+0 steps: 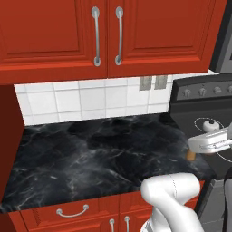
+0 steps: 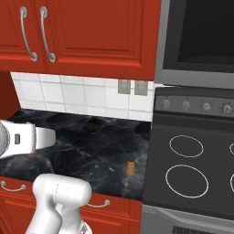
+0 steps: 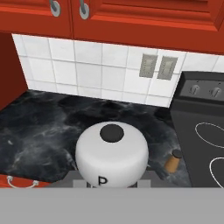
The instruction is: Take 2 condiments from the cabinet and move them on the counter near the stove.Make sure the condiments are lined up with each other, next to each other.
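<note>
Landmark = dark grey electric stove [image 2: 196,169] w/ white ring burners and a row of silver knobs at its back. Black marble-look counter [image 1: 99,154] w/ faint white veining runs off from the stove's left edge, out to a red side wall. One tiny brown wooden mill w/ dark cap [image 2: 130,166] stands upright on the counter just beside the stove's left edge, near the counter's front lip; same mill in hand view [image 3: 173,161], partly hidden behind the arm in left base view [image 1: 191,155]. Second condiment, a white rounded shaker w/ black top and a "P" on its side [image 3: 111,153], is held up right in front of the hand camera, left of the brown mill and the stove, over the counter front. Gripper [image 3: 111,181] is low in hand view behind this shaker; fingers show on both sides of its base, jaws clamped on it. White arm link crosses over the stove's left front corner in left base view. Glossy red wall cabinet [image 1: 106,36] w/ panelled doors and long curved silver handles hangs above the counter, left of the stove; both doors closed. White tile backsplash [image 2: 68,96] behind counter, two grey wall switches [image 3: 157,67] on it near the stove's back panel. Red drawers w/ short silver handles [image 1: 72,211] below counter front.
</note>
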